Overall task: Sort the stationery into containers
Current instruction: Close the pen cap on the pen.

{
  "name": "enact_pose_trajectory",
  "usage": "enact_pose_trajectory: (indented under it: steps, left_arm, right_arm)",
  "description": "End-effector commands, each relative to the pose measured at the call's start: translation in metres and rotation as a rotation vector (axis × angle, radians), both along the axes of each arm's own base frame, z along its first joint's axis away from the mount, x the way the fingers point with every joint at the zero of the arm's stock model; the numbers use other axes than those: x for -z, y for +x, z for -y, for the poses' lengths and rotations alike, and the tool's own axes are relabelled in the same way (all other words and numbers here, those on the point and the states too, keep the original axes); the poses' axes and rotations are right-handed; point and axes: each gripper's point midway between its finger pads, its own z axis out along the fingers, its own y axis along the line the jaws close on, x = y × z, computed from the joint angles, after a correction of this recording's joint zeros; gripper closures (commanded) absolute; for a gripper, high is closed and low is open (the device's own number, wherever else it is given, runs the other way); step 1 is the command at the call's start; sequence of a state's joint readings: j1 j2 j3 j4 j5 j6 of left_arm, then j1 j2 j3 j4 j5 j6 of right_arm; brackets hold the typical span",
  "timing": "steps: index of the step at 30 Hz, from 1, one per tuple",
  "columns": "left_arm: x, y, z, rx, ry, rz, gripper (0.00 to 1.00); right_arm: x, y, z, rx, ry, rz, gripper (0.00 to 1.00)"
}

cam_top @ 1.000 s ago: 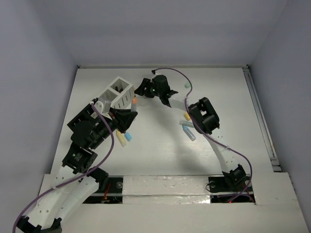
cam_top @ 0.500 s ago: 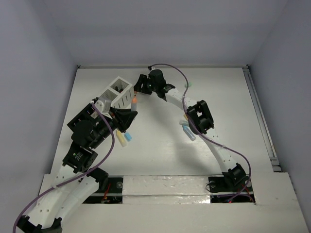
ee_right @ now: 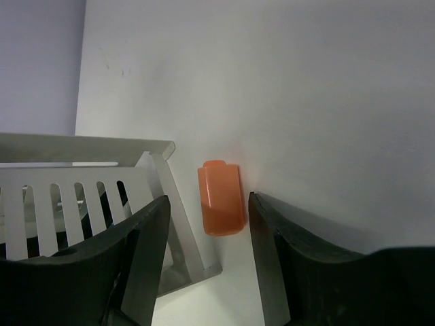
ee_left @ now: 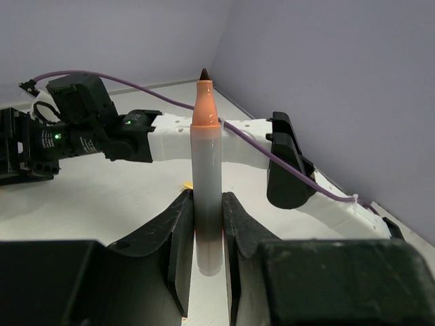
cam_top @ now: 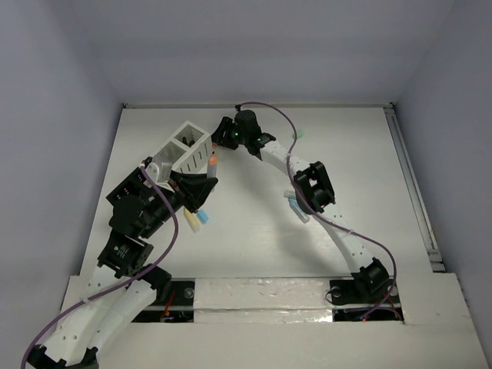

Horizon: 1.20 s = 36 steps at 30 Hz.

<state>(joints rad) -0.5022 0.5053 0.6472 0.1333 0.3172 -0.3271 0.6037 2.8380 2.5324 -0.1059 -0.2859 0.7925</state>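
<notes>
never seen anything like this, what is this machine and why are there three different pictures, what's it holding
These are two robot arms bolted to a white table, each ending in a two-finger gripper. The wide picture looks down from above and behind them; the other two come from cameras on the wrists. The left gripper is shut on a marker with an orange tip. The right gripper is open, one finger on either side of a small orange block lying beside a white slatted box. A few blue and yellow pieces lie loose on the table.
</notes>
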Motion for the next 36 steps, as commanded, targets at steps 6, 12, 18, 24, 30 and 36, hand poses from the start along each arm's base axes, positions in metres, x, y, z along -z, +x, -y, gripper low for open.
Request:
enact_pose_trajectory:
  steps: [6,12,18,24,30,36]
  left_arm:
    - [-0.023,-0.009,-0.001,0.023,-0.046,0.083,1.00]
    - [-0.025,-0.011,-0.003,0.021,-0.045,0.094,1.00]
    - [-0.026,-0.012,-0.004,0.016,-0.046,0.099,1.00]
    - [-0.027,-0.013,-0.005,0.012,-0.048,0.105,1.00]
    - [-0.028,-0.014,-0.006,0.012,-0.047,0.109,1.00]
    - [-0.027,-0.012,-0.007,0.001,-0.041,0.106,1.00]
  right_arm:
    - [0.057,-0.028,0.012,-0.017,-0.158,-0.127,0.51]
    - [0.060,-0.036,0.019,-0.060,-0.222,-0.126,0.55]
    - [0.062,-0.040,0.025,-0.087,-0.270,-0.114,0.57]
    - [0.062,-0.043,0.024,-0.101,-0.298,-0.098,0.63]
    - [0.062,-0.041,0.024,-0.089,-0.295,-0.093,0.65]
    - [0.064,-0.053,0.032,-0.078,-0.276,-0.086,0.71]
